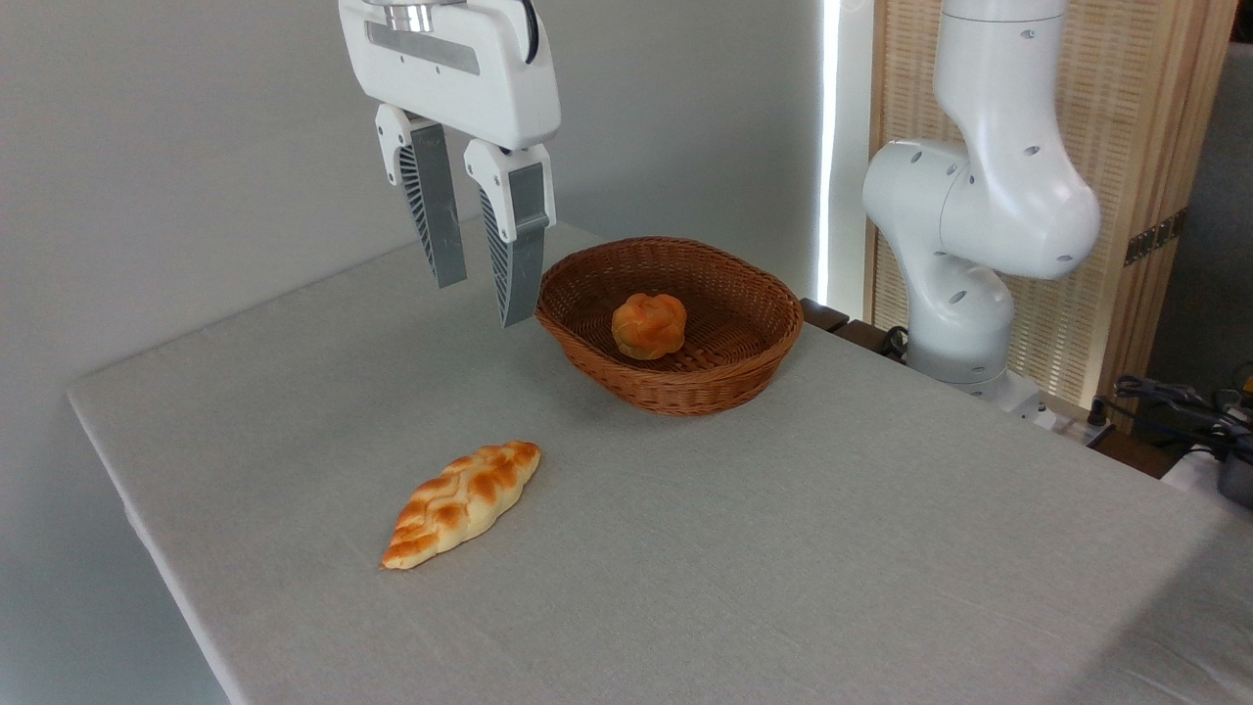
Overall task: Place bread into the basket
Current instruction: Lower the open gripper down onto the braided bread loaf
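The bread [460,502], a long braided golden-orange loaf, lies flat on the grey tablecloth at the front left, its narrow tip pointing toward the near edge. The reddish-brown wicker basket [729,377] sits behind it, toward the middle of the table. My gripper [482,299] hangs in the air above the table, just left of the basket's rim and well above and behind the loaf. Its two grey fingers [438,220] point down, stand apart and hold nothing.
A small round orange knotted bun [648,325] rests inside the basket. The arm's white base [964,294] rises at the table's right back edge. Cables and dark gear [1189,411] lie at the far right. The table's left edge [127,509] runs close to the loaf.
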### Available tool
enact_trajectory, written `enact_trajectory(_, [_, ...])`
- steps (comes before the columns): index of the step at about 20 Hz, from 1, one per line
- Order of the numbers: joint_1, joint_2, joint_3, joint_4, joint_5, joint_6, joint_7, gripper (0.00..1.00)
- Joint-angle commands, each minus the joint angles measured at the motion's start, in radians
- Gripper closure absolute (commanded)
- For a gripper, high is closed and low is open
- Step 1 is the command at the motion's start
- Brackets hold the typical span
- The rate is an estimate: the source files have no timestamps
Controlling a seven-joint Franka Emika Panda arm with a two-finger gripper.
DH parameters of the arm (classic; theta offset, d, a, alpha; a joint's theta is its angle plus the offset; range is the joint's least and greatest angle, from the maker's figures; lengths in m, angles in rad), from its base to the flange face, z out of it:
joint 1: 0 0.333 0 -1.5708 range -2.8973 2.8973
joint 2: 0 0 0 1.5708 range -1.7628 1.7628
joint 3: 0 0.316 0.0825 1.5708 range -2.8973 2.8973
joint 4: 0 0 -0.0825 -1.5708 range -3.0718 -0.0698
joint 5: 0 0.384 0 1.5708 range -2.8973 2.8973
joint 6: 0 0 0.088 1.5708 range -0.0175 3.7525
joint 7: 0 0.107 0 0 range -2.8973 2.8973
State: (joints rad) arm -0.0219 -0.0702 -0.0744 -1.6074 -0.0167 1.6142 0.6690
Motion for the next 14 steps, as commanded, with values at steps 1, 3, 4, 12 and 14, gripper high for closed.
enact_trajectory(1, [0.008,0.006,-0.013,-0.005,-0.003,-0.037,-0.016,0.0])
enact_trajectory(3, [0.008,0.01,-0.015,-0.031,-0.003,-0.03,-0.015,0.0])
enact_trajectory(4, [0.008,0.015,-0.013,-0.04,-0.003,-0.028,-0.017,0.0])
enact_trajectory(12, [0.008,0.021,-0.016,-0.131,-0.006,0.09,-0.017,0.0])
enact_trajectory(14, [0.008,0.015,-0.016,-0.169,-0.006,0.11,-0.02,0.0])
